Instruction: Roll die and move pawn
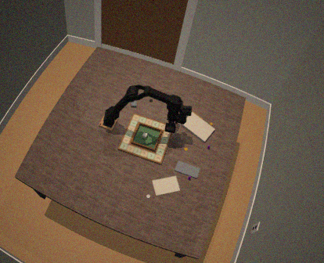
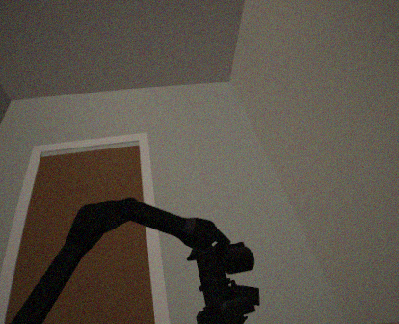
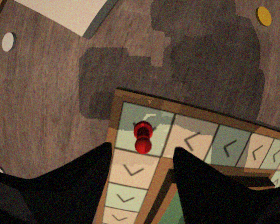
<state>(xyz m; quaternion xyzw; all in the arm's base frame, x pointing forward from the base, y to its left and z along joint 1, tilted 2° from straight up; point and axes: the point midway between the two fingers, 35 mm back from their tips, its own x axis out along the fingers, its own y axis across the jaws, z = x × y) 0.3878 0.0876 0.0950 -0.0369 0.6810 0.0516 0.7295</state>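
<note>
The square board with a ring of arrow squares (image 1: 144, 138) sits mid-table, dice tray (image 1: 147, 136) in its centre, small white die (image 1: 145, 135) inside that. The red pawn (image 3: 143, 136) stands on a corner square. The black gripper (image 3: 143, 189) hangs above that corner, pawn ahead of its fingertips. Flat cards (image 1: 198, 126) lie off to the right.

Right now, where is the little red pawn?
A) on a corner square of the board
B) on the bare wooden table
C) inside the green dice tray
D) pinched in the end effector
A: in the wrist view the little red pawn stands on the corner square of the square game board, ahead of the open end effector, which holds nothing.
</note>
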